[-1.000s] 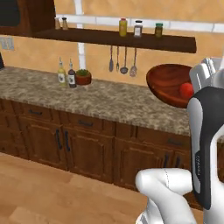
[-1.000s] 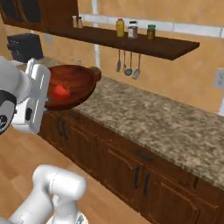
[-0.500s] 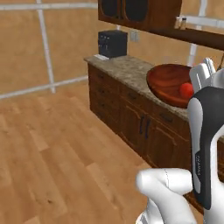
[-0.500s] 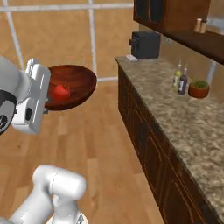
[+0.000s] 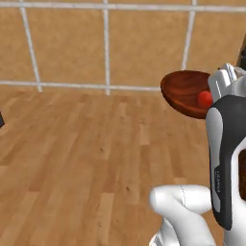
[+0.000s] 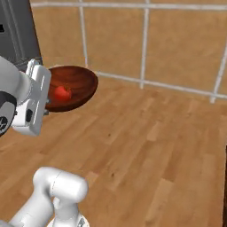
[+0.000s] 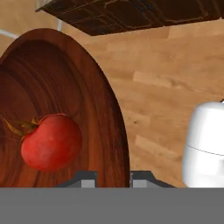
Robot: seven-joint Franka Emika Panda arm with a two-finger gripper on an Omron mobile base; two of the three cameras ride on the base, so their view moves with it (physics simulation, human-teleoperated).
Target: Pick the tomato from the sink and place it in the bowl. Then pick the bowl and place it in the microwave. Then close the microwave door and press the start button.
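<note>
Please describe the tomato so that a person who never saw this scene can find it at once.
Look above the wooden floor for the round reddish-brown bowl held up at the end of the white arm. Inside it lies the tomato, a small bright red ball, the only red thing there.

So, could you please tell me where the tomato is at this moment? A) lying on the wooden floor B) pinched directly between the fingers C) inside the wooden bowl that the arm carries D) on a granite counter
C: the tomato lies inside the wooden bowl, held up above the floor.
</note>
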